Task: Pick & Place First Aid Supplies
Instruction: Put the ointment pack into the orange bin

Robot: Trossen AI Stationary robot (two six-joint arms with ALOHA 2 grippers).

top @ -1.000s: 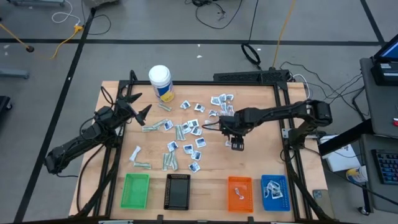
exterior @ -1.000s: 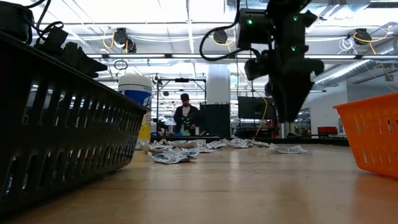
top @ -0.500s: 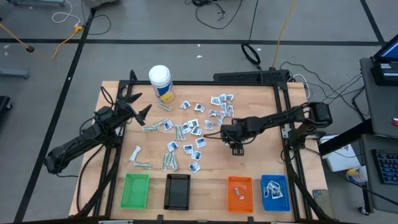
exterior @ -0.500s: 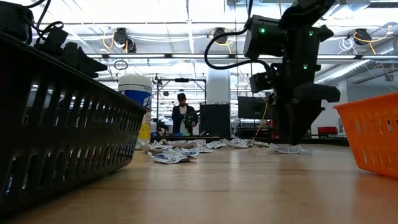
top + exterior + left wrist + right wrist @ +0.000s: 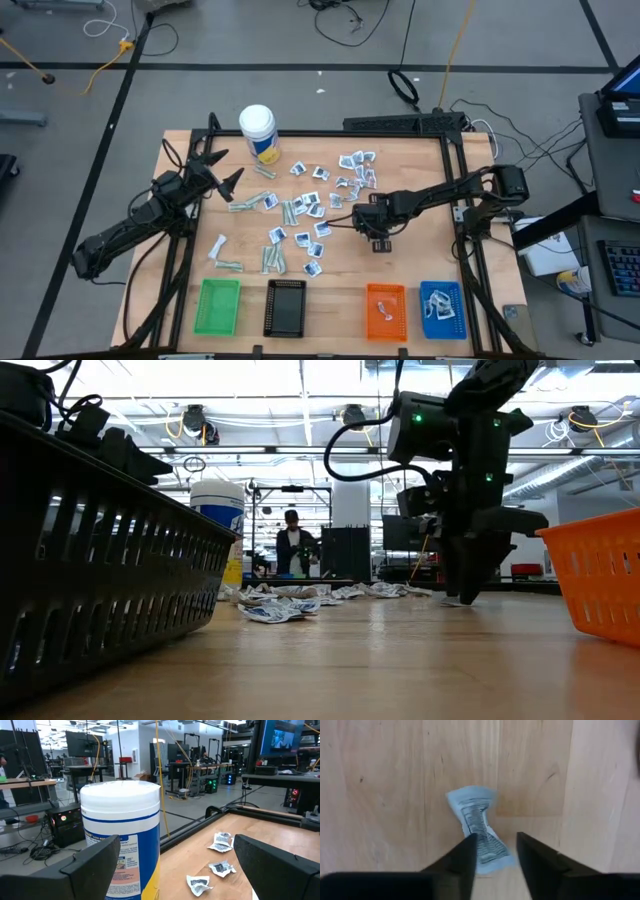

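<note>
Your right tool (image 5: 492,852) is down at the counter (image 5: 380,780), fingers closing around a crumpled sachet (image 5: 480,832). Your left tool (image 5: 170,865) waits spread wide, the white bottle (image 5: 120,835) just ahead.

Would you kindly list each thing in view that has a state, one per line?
Right hand: down at the table, fingers closing around a sachet, which is narrow at the middle.
Left hand: open, raised near the white bottle, holding nothing.
White bottle: upright, lid on.
Green tray: looks empty.
Black tray: looks empty.
Orange tray: holds a white packet.
Blue tray: holds sachets.
</note>
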